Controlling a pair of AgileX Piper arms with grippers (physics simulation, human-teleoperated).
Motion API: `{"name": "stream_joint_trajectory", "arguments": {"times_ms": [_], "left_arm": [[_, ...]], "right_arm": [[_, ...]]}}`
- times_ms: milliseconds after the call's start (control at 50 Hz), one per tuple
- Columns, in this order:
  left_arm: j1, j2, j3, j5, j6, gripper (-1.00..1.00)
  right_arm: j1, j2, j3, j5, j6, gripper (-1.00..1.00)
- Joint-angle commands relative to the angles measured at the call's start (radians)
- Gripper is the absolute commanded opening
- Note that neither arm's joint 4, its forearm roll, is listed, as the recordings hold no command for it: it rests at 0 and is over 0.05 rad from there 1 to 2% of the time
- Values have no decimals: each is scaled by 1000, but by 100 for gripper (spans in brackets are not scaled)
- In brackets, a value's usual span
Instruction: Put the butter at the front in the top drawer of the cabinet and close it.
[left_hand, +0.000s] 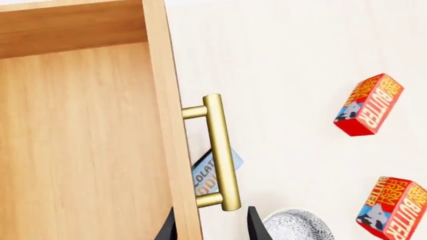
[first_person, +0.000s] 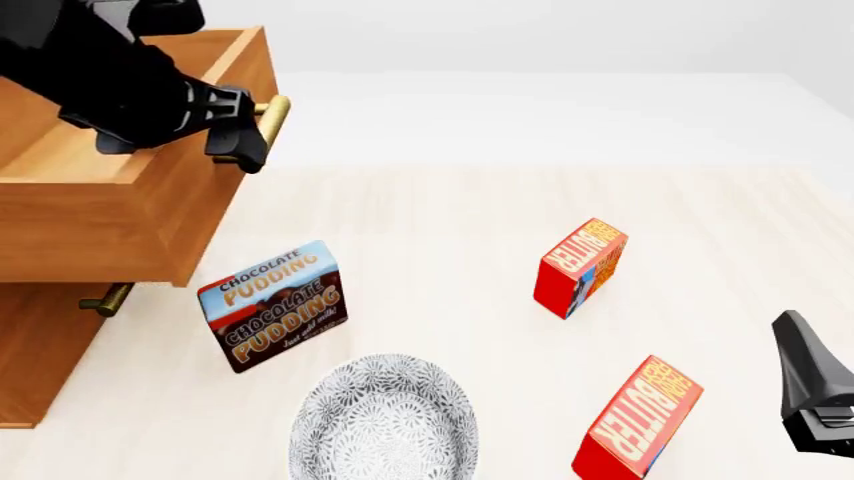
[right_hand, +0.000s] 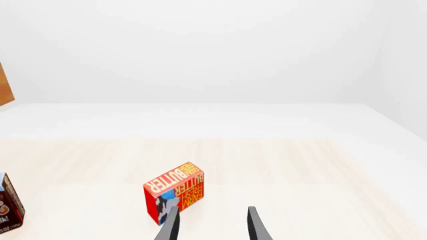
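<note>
Nearest you, the butter (first_person: 638, 421) to be moved stands on the table (first_person: 441, 230), just beside the patterned bowl (first_person: 384, 418). Your right gripper (right_hand: 212, 224) hovers low at the table's right, its fingers parted around nothing, the second butter carton (right_hand: 175, 192) just ahead of its left fingertip. That second carton stands farther back, near mid-table. Left of it, the chocolate pudding box (first_person: 274, 305) sits below the overhanging top drawer (first_person: 127, 205). The drawer is pulled open from the cabinet (first_person: 40, 340). Farthest, your left gripper (left_hand: 209, 226) straddles the drawer front by the brass handle (left_hand: 221, 152), fingers spread, clasping nothing.
</note>
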Motion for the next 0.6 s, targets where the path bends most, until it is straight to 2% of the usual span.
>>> {"name": "stream_joint_trajectory", "arguments": {"times_ms": [20,260,280,440,600], "left_arm": [[-87,38,-40,-27,25,100],[-22,17,-123,56,99,100],[-8,12,-155,82,116,100],[18,-6,-230,146,155,100],[32,-31,-244,175,188,100]], "right_arm": [[0,-2,1,2,0,100],[0,-2,1,2,0,100],[0,-2,1,2,0,100],[0,-3,1,2,0,100],[0,-2,1,2,0,100]]}}
